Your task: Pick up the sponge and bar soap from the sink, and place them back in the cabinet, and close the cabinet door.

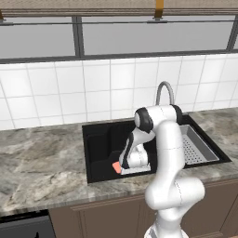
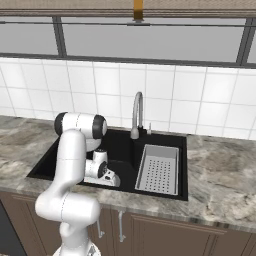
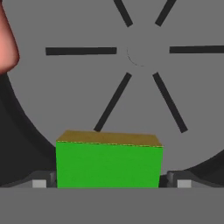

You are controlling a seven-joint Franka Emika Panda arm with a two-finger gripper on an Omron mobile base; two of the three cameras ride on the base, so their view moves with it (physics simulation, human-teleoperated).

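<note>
The sponge (image 3: pixel 108 162) sits between the two dark fingertips (image 3: pixel 39 182) in the hand view, green face toward the camera with its yellow layer along the top edge; the tips stand open at either side of it, with a gap at the right, so the gripper (image 3: pixel 109 183) is not yet closed onto the block; behind it lies the grey round drain (image 3: pixel 140 52) with its dark radial slots, close under the hand. The bar soap (image 3: pixel 8 39) shows as a salmon-pink rounded shape at the upper left edge of that view, and as a pink corner (image 1: pixel 116 167) beside the wrist in the left base view, low in the sink (image 1: pixel 100 139) near its front wall.

The sink is a black rectangular basin with a grey perforated tray (image 2: pixel 160 170) in its right part and a curved chrome faucet (image 2: pixel 136 115) behind it; the arm bends down into the left part of the basin. The grey marbled counter (image 1: pixel 37 167) runs to both sides; white square tiles (image 1: pixel 56 93) cover the wall behind, a long window (image 2: pixel 150 42) above them; brown cabinet fronts (image 2: pixel 165 237) stand under the counter.
</note>
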